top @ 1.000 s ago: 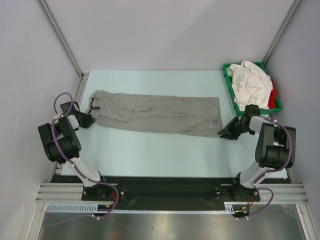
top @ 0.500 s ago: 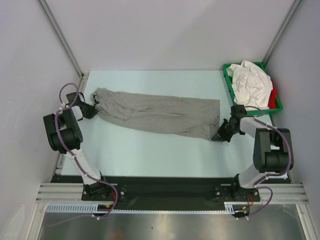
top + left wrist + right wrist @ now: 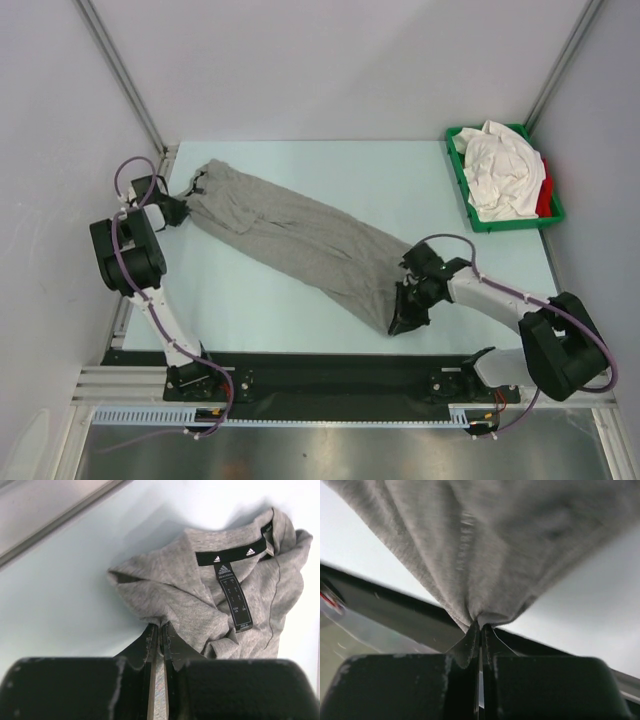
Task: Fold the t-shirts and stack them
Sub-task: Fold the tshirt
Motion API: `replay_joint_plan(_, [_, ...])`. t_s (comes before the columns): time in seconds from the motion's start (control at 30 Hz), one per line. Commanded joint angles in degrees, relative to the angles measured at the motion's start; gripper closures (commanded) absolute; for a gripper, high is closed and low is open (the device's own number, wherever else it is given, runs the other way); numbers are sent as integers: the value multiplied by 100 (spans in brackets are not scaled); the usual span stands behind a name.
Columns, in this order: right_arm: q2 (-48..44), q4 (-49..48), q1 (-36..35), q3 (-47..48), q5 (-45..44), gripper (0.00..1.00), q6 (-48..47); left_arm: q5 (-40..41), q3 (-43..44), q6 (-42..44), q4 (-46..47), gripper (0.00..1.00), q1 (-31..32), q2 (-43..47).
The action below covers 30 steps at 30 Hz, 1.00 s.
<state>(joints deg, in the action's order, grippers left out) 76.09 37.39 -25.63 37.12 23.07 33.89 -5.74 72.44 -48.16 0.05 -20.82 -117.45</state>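
Showing clearly only from the left wrist: the black neck label (image 3: 231,555) with white logos and a long care tag hanging beneath it. Showing only from above: the green tray (image 3: 461,175) at the far right corner of the tabletop (image 3: 390,175), holding the white t-shirts (image 3: 505,165) and the red t-shirt (image 3: 544,200). Stretching as a long rumpled band, the grey t-shirt (image 3: 300,245), slanting from near the far left corner to the near edge right of middle. Pinching its collar end in the left gripper (image 3: 180,210), jaws clamped together on a fold; pinching the other end in the right gripper (image 3: 404,318), jaws squeezed on bunched cloth. Lying parallel to the far edge a second ago; now being swung, right end dragged from beside the tray toward the near edge.
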Motion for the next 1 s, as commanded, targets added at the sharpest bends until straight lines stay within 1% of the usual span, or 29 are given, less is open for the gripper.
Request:
replay_joint_plan(0.0, [-104, 200, -1063, -118, 391, 100, -58, 170, 436, 34, 285, 89, 8, -190])
replay_joint_plan(0.1, [37, 24, -1637, -4, 619, 100, -119, 64, 682, 280, 136, 88, 8, -217])
replay_joint_plan(0.13, [80, -134, -1943, 57, 742, 100, -145, 64, 735, 420, 57, 87, 8, -208])
replay_joint_plan(0.2, [282, -188, -2217, 329, 769, 100, -277, 125, 850, 570, -136, 86, 8, -147])
replay_joint_plan(0.23, [361, -162, -2401, 418, 804, 99, -347, 117, 894, 728, -250, 81, -1, -129])
replay_joint_plan(0.27, [449, -135, -2455, 523, 830, 96, -435, 73, 964, 816, -356, 79, -10, -120])
replay_joint_plan(0.3, [467, -57, -2465, 724, 857, 92, -636, 64, 1139, 982, -627, 77, -19, -129])
replay_joint_plan(0.33, [372, -39, -2465, 848, 892, 88, -716, 55, 1201, 1080, -708, 74, -27, -86])
replay_joint_plan(0.37, [267, 5, -2465, 997, 797, 84, -795, 38, 1245, 1168, -778, 66, -36, -59])
replay_joint_plan(0.4, [109, 171, -2456, 1399, 682, 75, -953, 46, 1324, 1351, -970, 61, -36, -7])
replay_joint_plan(0.43, [73, 268, -2421, 1629, 568, 71, -1059, 64, 1368, 1423, -1077, 53, -36, 116])
replay_joint_plan(0.47, [72, 391, -2342, 1849, 532, 67, -1121, 90, 1386, 1493, -1156, 49, -36, 221])
replay_joint_plan(0.5, [107, 531, -2298, 2095, 480, 59, -1139, 125, 1378, 1616, -1279, 46, -36, 309])
replay_joint_plan(0.53, [186, 559, -2245, 2463, 470, 55, -1191, 186, 1378, 1669, -1358, 41, -36, 502])
replay_joint_plan(0.57, [256, 551, -2114, 2649, 470, 51, -1209, 204, 1360, 1713, -1429, 40, -36, 591])
replay_joint_plan(0.6, [344, 507, -2052, 2807, 418, 41, -1218, 196, 1334, 1801, -1499, 39, -36, 670])
replay_joint_plan(0.67, [774, 253, -1868, 3177, 312, 35, -1236, 100, 1159, 1810, -1508, 34, -28, 924])
replay_joint_plan(0.73, [1300, 15, -1525, 3589, 277, 33, -1271, -110, 1079, 1749, -1534, 34, -36, 987])
replay_joint_plan(0.77, [1868, -3, -1446, 4079, 242, 33, -1358, -199, 1053, 1697, -1587, 34, -28, 987])
replay_joint_plan(0.83, [2530, -161, -1243, 4661, 49, 32, -1533, -383, 1017, 1582, -1614, 34, -1, 1004])
replay_joint_plan(0.87, [3194, -205, -1191, 5290, -39, 32, -1691, -532, 982, 1573, -1596, 34, 16, 1013])
replay_joint_plan(0.93, [3848, -267, -945, 5970, -92, 33, -1780, -630, 973, 1625, -1553, 35, 104, 1013])
replay_joint_plan(0.97, [4539, -267, -866, 6382, -57, 33, -1815, -735, 982, 1643, -1535, 35, 139, 1013])
